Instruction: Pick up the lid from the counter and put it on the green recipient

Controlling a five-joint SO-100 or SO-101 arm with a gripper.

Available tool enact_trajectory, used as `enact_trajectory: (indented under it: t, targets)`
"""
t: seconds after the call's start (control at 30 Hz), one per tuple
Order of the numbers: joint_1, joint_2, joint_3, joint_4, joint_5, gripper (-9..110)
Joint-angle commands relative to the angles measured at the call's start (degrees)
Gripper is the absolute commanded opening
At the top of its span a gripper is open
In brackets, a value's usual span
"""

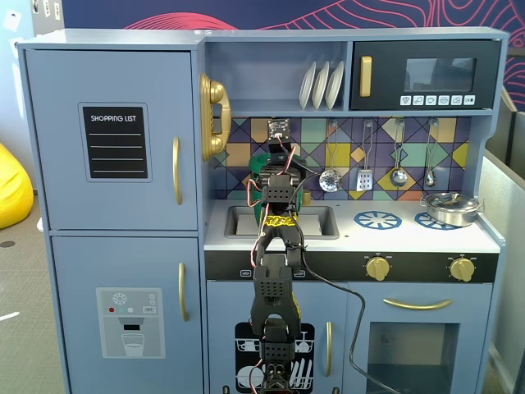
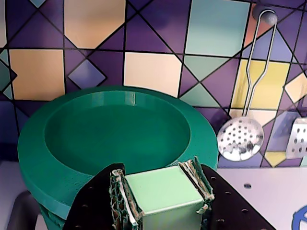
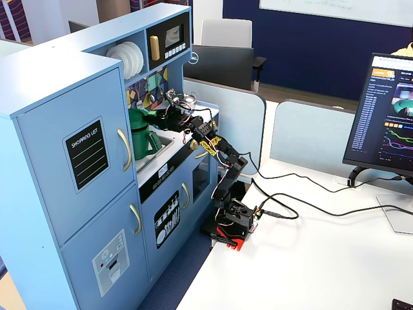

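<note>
My gripper (image 2: 157, 171) is shut on the pale green square handle (image 2: 163, 191) of the round dark-green lid (image 2: 115, 129). The lid lies level over the top of the green ribbed pot (image 2: 50, 216), whose side shows just under the lid's rim at the lower left. In a fixed view the pot (image 3: 139, 143) stands at the back left of the white counter (image 1: 410, 238) beside the sink, with the lid (image 3: 135, 115) on top and my gripper (image 3: 151, 117) at its right. I cannot tell whether the lid is fully seated.
The sink (image 1: 316, 222) is just in front of the pot. A silver metal pot (image 1: 449, 207) sits on the right burner ring. A skimmer (image 2: 240, 139) and other utensils hang on the tiled back wall. A shelf with plates (image 1: 321, 84) is overhead.
</note>
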Motion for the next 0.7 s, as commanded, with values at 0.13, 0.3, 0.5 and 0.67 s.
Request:
enact_trajectory:
  t: [0.13,0.3,0.5,0.67]
  targets:
    - [0.0,0.3,1.2,-2.9,0.0,0]
    - [0.0,0.4,3.2,-2.9,0.1,0]
    - [0.1,0.5,5.5,-3.3,-0.1,0]
    - [0.1,0.7,6.5,-6.5,3.3,21]
